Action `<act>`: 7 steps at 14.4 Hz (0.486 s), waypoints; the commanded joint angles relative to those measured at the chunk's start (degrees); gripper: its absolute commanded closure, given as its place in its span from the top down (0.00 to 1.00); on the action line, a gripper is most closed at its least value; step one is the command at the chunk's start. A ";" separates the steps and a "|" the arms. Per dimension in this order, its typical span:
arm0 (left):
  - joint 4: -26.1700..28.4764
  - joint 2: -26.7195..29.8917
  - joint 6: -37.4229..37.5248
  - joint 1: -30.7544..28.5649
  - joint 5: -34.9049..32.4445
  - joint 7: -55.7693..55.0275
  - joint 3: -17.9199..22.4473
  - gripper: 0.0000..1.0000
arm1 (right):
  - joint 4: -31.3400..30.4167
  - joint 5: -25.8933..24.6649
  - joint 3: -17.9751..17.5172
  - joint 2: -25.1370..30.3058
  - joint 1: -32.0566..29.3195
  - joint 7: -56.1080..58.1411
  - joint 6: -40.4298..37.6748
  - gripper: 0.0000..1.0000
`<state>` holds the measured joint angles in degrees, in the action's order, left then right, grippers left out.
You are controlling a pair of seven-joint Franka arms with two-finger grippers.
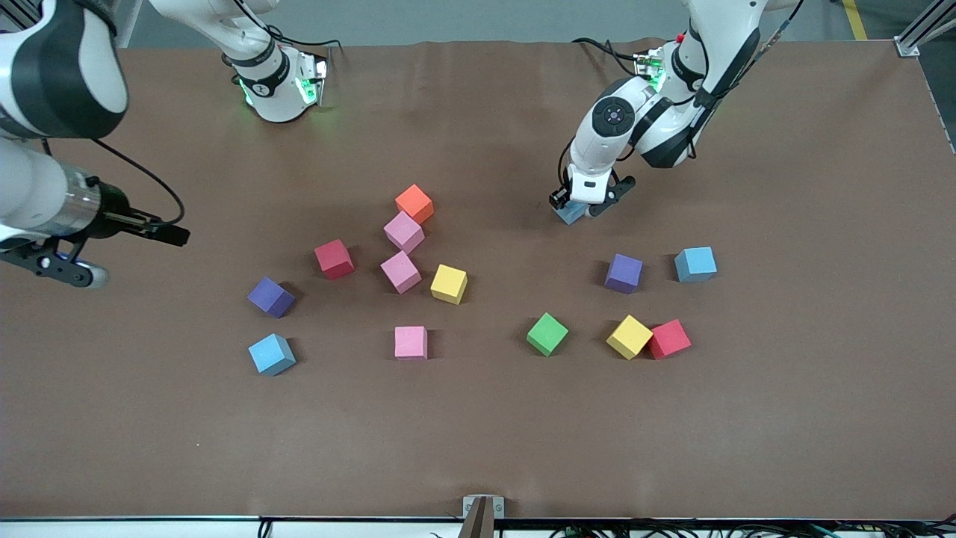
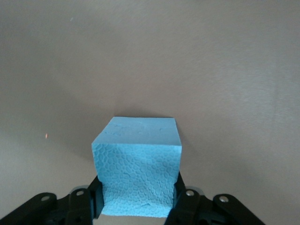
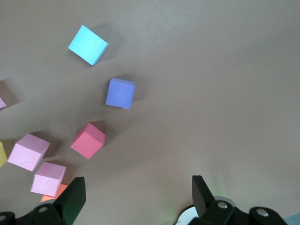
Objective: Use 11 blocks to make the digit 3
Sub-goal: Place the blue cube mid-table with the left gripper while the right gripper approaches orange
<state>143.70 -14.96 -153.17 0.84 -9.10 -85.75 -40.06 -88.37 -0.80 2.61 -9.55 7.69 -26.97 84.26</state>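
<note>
The left gripper (image 1: 579, 210) is down on the table (image 1: 784, 418), pinched tight on a light blue block (image 2: 137, 166). This block is the landmark. The other blocks lie loose and nearer the front camera than it. A purple block (image 1: 624, 273) and a second blue one (image 1: 695, 264) are closest to it. The orange block (image 1: 414, 203) and two pink ones (image 1: 403, 232) sit toward the right arm's end. The right gripper (image 3: 138, 197) is moving with its fingers (image 3: 202, 190) wide apart, over bare table at that end, well apart from the landmark.
</note>
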 commanded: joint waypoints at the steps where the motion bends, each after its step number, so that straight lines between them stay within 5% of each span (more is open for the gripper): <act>1: -2.80 -1.21 0.93 1.00 -5.21 -0.83 0.25 0.34 | 0.30 0.36 0.90 0.14 3.37 -6.58 0.12 1.00; 3: -5.43 -1.38 4.61 5.12 -6.19 -0.83 0.25 0.34 | 0.30 0.80 3.79 0.14 7.67 -10.27 0.82 1.00; 7: -12.37 -4.36 8.85 13.56 -6.54 -0.74 0.25 0.34 | -0.05 1.06 4.07 0.06 9.97 -17.13 2.40 1.00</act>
<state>135.90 -16.54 -146.90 10.68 -14.12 -85.76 -40.17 -88.30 -0.67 5.45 -9.56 15.89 -40.99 86.08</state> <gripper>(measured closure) 0.467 0.000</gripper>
